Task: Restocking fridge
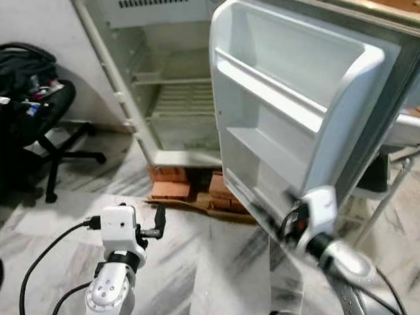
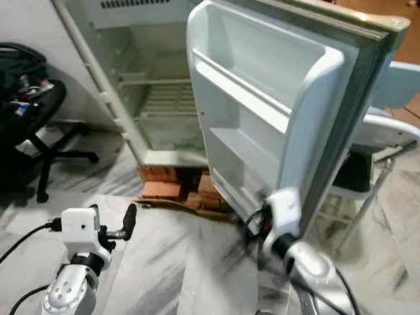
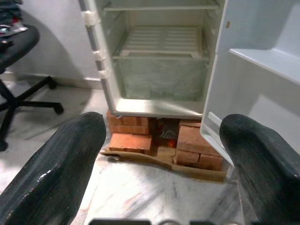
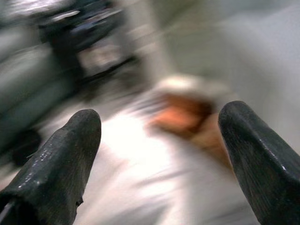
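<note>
Nearest to me are my two arms, raised low over the marble floor (image 1: 204, 273). The left gripper (image 3: 164, 154) sits at near left, its fingers (image 3: 56, 164) spread wide with nothing between them; it points towards the base of the fridge (image 1: 168, 74). The right gripper (image 4: 159, 154) is at near right, close under the lower edge of the fridge door (image 1: 292, 101). Its wrist view is badly blurred, but its fingers (image 4: 253, 154) are also wide apart and hold nothing. I cannot tell whether they touch the door.

Beyond the arms, a flattened strip of cardboard (image 3: 140, 157) lies on the floor in front of the red bricks (image 1: 172, 182) on which the fridge stands.

The fridge is at centre far, against the wall. Its door stands swung fully open to the right, inner side facing me, with white door shelves (image 2: 256, 96) that carry nothing. Inside the cabinet I see a ribbed wire shelf (image 3: 161, 40) above a clear crisper drawer (image 3: 161, 79).

At far left is a black office chair (image 1: 41, 119) piled with dark clothing. At right, behind the door, part of a metal-legged stand (image 1: 392, 188) is visible.
</note>
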You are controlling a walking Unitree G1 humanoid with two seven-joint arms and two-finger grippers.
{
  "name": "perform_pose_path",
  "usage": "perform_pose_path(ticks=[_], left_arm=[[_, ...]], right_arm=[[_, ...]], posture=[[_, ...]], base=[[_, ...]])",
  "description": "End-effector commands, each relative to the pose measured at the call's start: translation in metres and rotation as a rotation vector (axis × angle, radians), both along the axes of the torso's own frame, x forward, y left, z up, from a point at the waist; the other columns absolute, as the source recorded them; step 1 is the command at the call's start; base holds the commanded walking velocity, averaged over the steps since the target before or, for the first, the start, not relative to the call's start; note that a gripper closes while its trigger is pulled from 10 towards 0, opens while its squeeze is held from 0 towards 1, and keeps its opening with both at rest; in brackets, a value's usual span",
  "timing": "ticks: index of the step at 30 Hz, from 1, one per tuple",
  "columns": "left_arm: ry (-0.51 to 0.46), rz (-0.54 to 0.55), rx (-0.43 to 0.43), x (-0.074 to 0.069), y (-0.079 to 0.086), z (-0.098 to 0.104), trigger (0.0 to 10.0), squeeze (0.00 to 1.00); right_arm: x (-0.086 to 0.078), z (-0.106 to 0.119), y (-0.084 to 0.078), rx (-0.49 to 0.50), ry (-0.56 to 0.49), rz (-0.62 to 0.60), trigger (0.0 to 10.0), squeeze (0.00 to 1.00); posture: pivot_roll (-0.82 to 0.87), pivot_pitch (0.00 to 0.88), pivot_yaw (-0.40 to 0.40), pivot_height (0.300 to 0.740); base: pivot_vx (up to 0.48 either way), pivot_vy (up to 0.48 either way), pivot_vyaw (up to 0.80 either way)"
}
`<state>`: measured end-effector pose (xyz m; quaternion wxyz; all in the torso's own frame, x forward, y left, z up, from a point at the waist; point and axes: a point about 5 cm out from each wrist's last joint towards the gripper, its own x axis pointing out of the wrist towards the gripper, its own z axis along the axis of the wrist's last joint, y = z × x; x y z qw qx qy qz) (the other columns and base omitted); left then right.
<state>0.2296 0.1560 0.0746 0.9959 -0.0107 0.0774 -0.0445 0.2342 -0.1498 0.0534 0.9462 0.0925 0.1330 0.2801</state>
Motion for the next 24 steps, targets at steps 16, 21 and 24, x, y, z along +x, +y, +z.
perform_pose_path(ticks=[16,21,24], left_arm=[[0.083,0.006,0.063,-0.017,0.011,-0.013,10.0,0.0],[0.122,-0.007,0.068,-0.027,0.01,-0.02,10.0,0.0],[0.141,-0.009,0.077,-0.032,0.012,-0.023,10.0,0.0]], right_arm=[[0.025,-0.015,-0.1,-0.466,0.147,-0.273,10.0,0.0],[0.056,0.015,-0.098,-0.316,0.01,-0.43,10.0,0.0],[0.072,0.038,-0.081,-0.148,-0.072,-0.444,10.0,0.0]], posture=[[-0.01,0.114,0.099,0.74],[-0.01,0.113,0.101,0.74],[-0.01,0.111,0.101,0.74]], base=[[0.0,0.0,0.0],[0.0,0.0,0.0],[0.0,0.0,0.0]])
